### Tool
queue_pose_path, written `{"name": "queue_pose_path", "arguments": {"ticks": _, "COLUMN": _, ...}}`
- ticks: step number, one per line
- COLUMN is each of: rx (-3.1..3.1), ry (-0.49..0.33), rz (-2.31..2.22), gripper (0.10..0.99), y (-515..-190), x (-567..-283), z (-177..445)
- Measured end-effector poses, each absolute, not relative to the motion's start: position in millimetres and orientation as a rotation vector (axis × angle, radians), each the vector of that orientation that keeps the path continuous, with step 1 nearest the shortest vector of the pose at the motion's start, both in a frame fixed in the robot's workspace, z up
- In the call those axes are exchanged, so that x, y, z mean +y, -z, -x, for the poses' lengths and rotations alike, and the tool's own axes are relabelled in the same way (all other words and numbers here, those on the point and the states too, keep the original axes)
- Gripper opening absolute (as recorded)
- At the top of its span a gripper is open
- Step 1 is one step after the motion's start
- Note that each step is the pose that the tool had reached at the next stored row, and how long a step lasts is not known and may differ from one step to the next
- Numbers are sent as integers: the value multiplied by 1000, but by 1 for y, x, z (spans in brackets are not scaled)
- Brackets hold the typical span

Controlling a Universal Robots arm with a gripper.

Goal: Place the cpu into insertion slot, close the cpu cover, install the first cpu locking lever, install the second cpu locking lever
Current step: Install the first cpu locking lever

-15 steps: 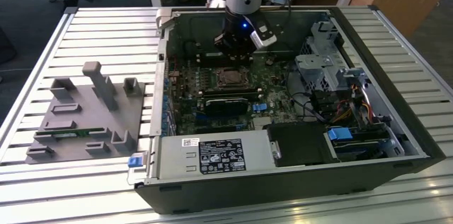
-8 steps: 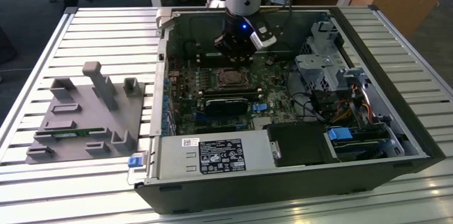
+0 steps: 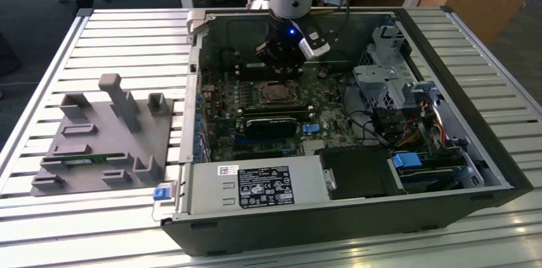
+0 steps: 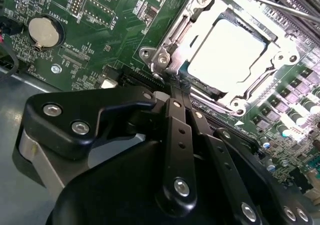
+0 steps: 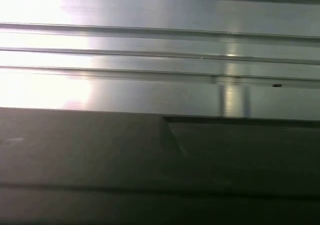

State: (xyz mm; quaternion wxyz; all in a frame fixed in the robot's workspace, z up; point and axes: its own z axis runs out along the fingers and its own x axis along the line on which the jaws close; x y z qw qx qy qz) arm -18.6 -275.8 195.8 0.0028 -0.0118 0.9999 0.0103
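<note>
The gripper [image 4: 176, 87] is matte black metal with bolted linkages, its two slim fingers [image 4: 172, 115] pressed together with nothing between them, their tips just at the edge of the cpu cover [image 4: 167, 45]. That cover is a thin silver-grey frame lying closed over the cpu [image 4: 225, 52], whose flat metal top glares white through the square window. The chip sits in the insertion slot [image 3: 275, 92], on the green motherboard [image 4: 100, 25] studded with tiny components and a round coin battery [image 4: 42, 30].

The board lies inside an open black computer case [image 3: 457, 134], beside a grey power supply box [image 3: 254, 187] at the near edge and a tangle of cables at the exterior view's right. The case rests on a ribbed aluminium table [image 3: 127, 26]. At the exterior view's left stands a grey plastic fixture [image 3: 106, 138] with upright pegs. Wooden benches stand at the far side.
</note>
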Motion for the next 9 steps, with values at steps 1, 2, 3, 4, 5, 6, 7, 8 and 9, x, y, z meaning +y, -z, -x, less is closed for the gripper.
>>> {"name": "queue_pose_path", "arguments": {"ticks": 1, "rx": 3135, "ry": -39, "rz": 37, "gripper": 106, "y": -196, "x": -276, "z": 19}}
{"name": "queue_pose_path", "arguments": {"ticks": 2, "rx": 3135, "ry": -46, "rz": 38, "gripper": 106, "y": -196, "x": -276, "z": 19}}
{"name": "queue_pose_path", "arguments": {"ticks": 3, "rx": 3135, "ry": -49, "rz": 38, "gripper": 106, "y": -196, "x": -276, "z": 19}}
{"name": "queue_pose_path", "arguments": {"ticks": 4, "rx": 3135, "ry": -53, "rz": 39, "gripper": 106, "y": -196, "x": -276, "z": 19}}
{"name": "queue_pose_path", "arguments": {"ticks": 5, "rx": 3134, "ry": -57, "rz": 39, "gripper": 106, "y": -196, "x": -275, "z": 18}}
{"name": "queue_pose_path", "arguments": {"ticks": 6, "rx": 3133, "ry": -60, "rz": 39, "gripper": 106, "y": -196, "x": -275, "z": 18}}
{"name": "queue_pose_path", "arguments": {"ticks": 7, "rx": 3132, "ry": -63, "rz": 40, "gripper": 106, "y": -197, "x": -274, "z": 18}}
{"name": "queue_pose_path", "arguments": {"ticks": 8, "rx": 3131, "ry": -65, "rz": 40, "gripper": 106, "y": -197, "x": -274, "z": 18}}
{"name": "queue_pose_path", "arguments": {"ticks": 9, "rx": 3131, "ry": -66, "rz": 40, "gripper": 106, "y": -198, "x": -274, "z": 17}}
